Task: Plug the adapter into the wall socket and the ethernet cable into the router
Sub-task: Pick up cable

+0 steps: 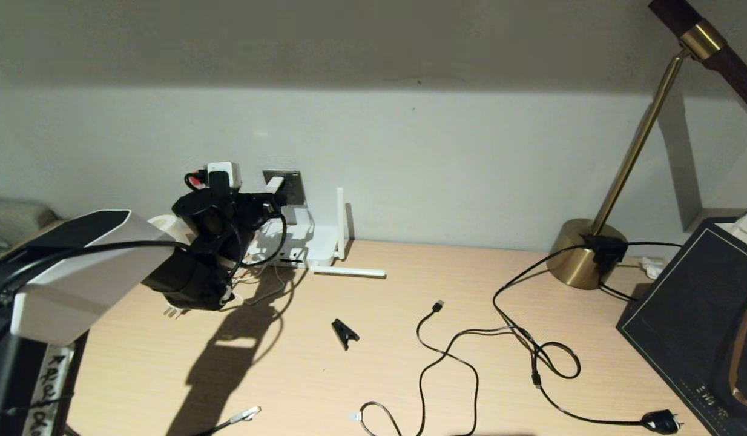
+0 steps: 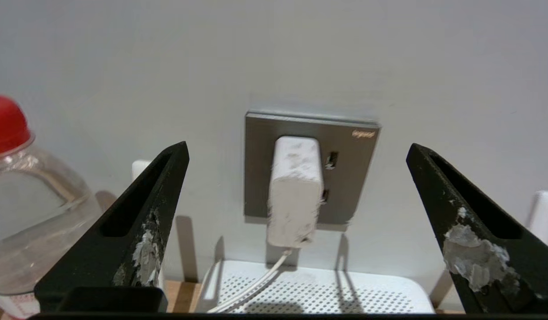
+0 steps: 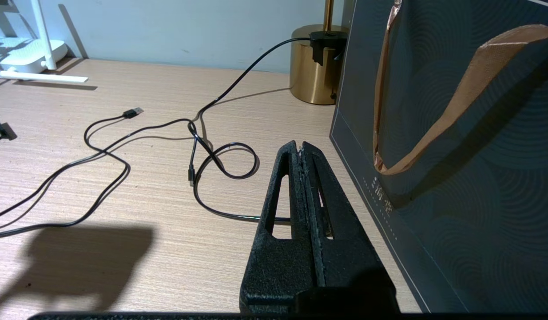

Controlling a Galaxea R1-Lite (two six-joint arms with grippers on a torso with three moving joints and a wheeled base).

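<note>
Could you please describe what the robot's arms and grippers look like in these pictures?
The left arm has a white shell with black joints and black cables running along it. The left gripper has two black wedge-shaped fingers with slots and scuffed whitish patches on the pads. The right gripper has matching black slotted fingers.

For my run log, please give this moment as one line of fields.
adapter: in wall socket | left gripper: open, facing it | right gripper: shut, idle over table | ethernet cable: on table, unplugged
</note>
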